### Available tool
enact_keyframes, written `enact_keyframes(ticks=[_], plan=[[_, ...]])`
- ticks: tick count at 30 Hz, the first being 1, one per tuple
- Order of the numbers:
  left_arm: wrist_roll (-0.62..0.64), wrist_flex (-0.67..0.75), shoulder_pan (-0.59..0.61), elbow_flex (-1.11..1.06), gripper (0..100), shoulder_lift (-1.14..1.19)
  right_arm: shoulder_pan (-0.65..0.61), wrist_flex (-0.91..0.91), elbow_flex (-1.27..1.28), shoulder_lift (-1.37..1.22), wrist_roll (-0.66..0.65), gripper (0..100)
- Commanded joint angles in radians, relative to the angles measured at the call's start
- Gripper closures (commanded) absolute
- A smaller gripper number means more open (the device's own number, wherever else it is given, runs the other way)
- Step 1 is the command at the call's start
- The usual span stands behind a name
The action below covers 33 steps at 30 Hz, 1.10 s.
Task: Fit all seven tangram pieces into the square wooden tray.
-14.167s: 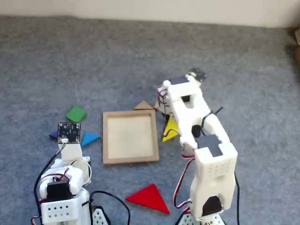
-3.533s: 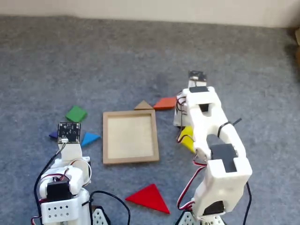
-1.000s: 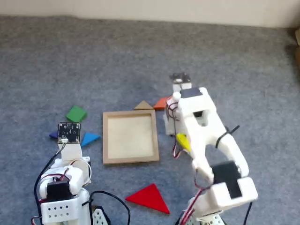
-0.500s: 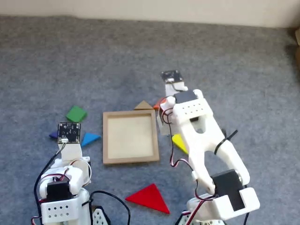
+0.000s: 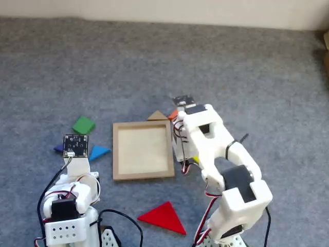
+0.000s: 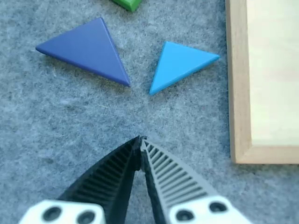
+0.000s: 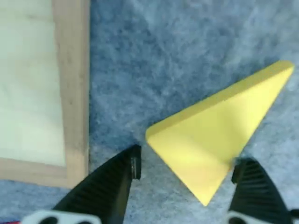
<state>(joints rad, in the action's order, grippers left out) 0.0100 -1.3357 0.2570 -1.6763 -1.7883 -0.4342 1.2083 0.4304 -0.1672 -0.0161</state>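
The square wooden tray (image 5: 116,152) lies with nothing in it. In the right wrist view my right gripper (image 7: 188,165) is open, its fingers astride one corner of the yellow triangle (image 7: 219,135), just beside the tray's rim (image 7: 72,93). My left gripper (image 6: 140,141) is shut on nothing, low over the carpet near the dark blue triangle (image 6: 88,49) and the light blue triangle (image 6: 175,63). The green square (image 5: 83,124), light blue triangle (image 5: 98,152), brown triangle (image 5: 157,116) and red triangle (image 5: 163,216) lie around the tray. An orange piece (image 5: 173,114) peeks out behind the right arm.
Grey carpet covers the whole work area, with open room beyond the tray towards a pale wall. The right arm's body (image 5: 211,144) stands along the tray's right side. The left arm's base (image 5: 67,216) sits at the front left.
The right arm swung left towards the tray's right edge and now covers the yellow triangle and most of the orange piece. The left arm has not moved.
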Motion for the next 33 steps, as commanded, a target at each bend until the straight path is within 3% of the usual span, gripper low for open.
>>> enact_keyframes(ticks=[1, 16, 24, 33], plan=[[0.009, -0.005, 0.012, -0.019, 99, -0.033, 0.01, -0.022, 0.001, 0.133, -0.018, 69.8], [0.009, -0.005, 0.012, -0.019, 99, -0.033, 0.01, -0.108, -0.016, -0.036, -0.014, 70.7], [0.009, -0.005, 0.012, -0.019, 99, -0.033, 0.071, -0.114, -0.033, -0.035, -0.02, 90.2], [0.009, -0.005, 0.012, -0.019, 99, -0.033, 0.07, -0.11, -0.036, -0.03, -0.021, 96.4]])
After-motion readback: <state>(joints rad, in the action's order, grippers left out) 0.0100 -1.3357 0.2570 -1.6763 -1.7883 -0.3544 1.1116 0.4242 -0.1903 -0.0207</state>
